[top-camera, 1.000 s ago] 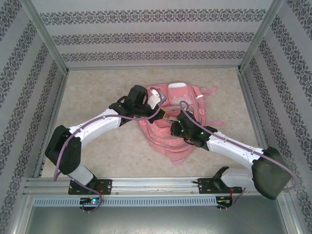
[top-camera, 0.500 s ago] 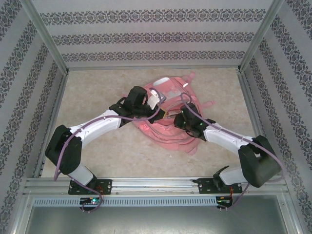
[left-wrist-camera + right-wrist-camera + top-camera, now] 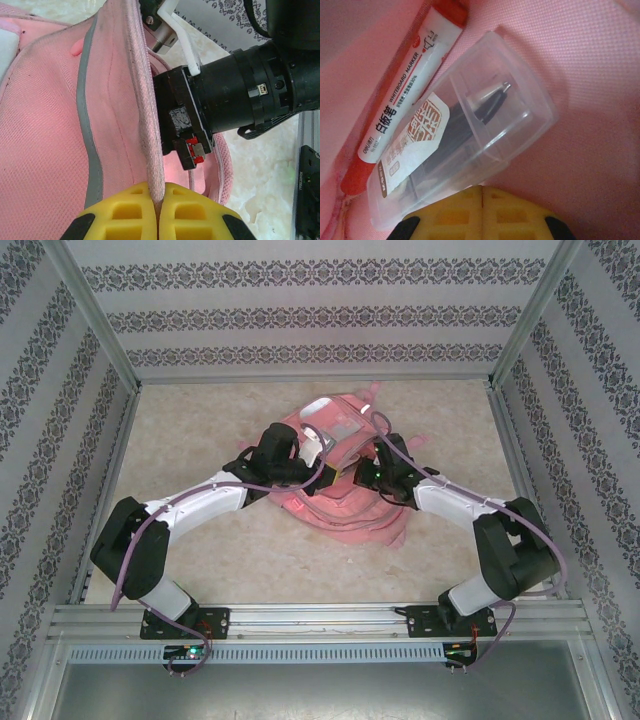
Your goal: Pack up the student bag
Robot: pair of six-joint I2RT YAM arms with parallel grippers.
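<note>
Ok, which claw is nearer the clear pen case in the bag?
Right. The right claw is shut right beside the clear pen case inside the student bag; the left claw is shut on the bag's edge band, away from the case.

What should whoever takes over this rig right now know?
Left tool: shut on the opening edge of the pink fabric backpack, holding it up.
Right tool: shut, nothing visible between its fingers, reaching inside the backpack.
Things: the backpack lies mid-way across the beige table. A white whiteboard marker with red ends and a clear plastic case of dark pens lie touching on the pink lining.
Done: marker and case are in.
Left: probably withdraw the right tool, release the edge and close the backpack. I cannot tell whether more items are due.
</note>
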